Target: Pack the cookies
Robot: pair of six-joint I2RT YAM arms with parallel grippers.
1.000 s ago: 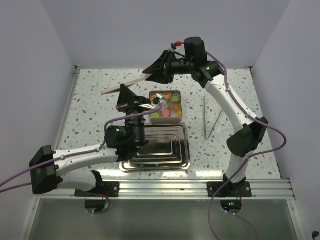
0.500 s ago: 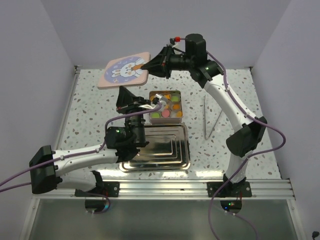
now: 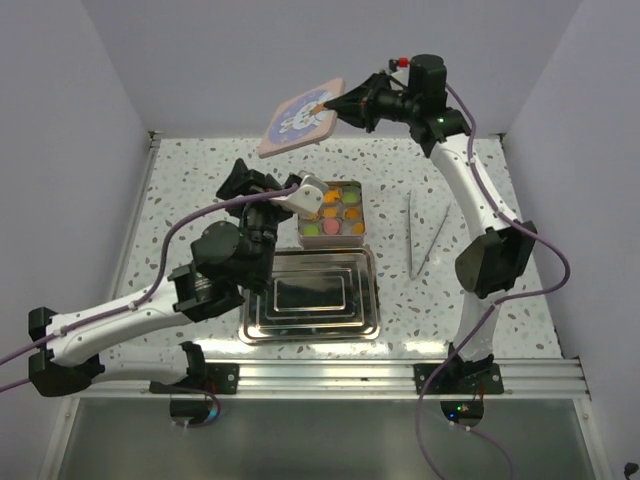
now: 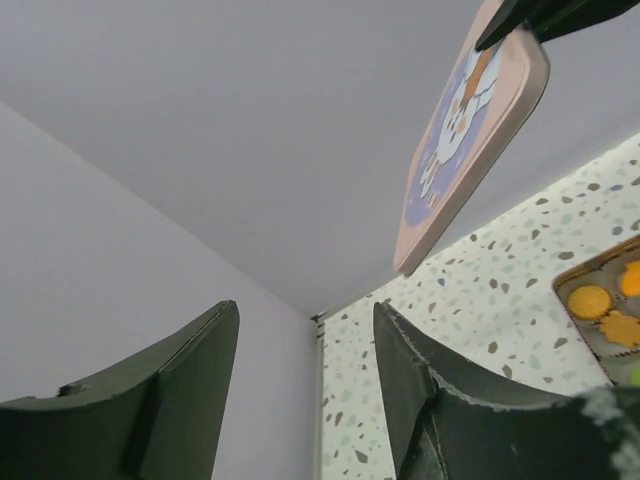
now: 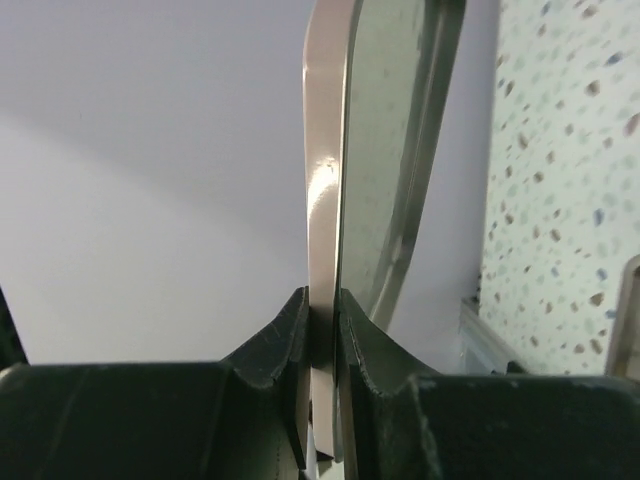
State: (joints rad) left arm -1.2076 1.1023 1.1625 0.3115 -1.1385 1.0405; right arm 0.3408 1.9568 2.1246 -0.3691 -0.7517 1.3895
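The cookies sit in the box; stacked trays lie just before it, tongs to its right (well apart), the lid aloft behind.

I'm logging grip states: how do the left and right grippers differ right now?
The right gripper is shut on the edge of the pink lid; the left gripper is open and empty. The right gripper is up by the back wall; the left gripper is higher, near the cookie tin. Both are dark and two-fingered.

Lab test booth, plain walls, speckled table, aluminium mounting rail
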